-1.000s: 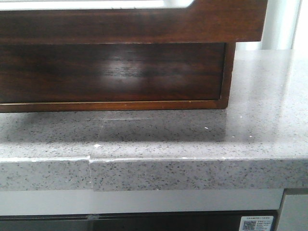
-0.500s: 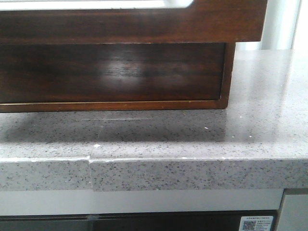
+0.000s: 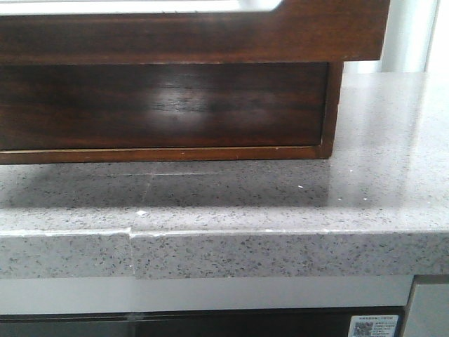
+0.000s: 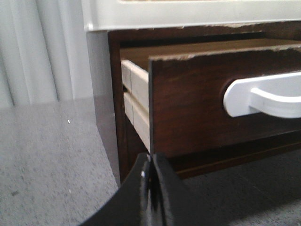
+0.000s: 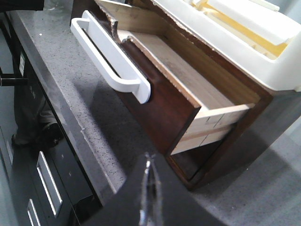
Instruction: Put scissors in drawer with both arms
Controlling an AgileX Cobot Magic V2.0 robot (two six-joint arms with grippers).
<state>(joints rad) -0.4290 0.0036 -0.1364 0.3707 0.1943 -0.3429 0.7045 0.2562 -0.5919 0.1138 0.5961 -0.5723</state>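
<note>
Speckled grey stone counter [image 3: 379, 203] under dark wood drawer [image 5: 162, 108], white curtain [image 4: 42, 52] behind.

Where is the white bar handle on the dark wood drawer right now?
The white bar handle is mounted across the front panel of the pulled-out dark brown wood drawer, which juts from its frame over the grey speckled countertop; the left wrist view shows one end of it.
</note>
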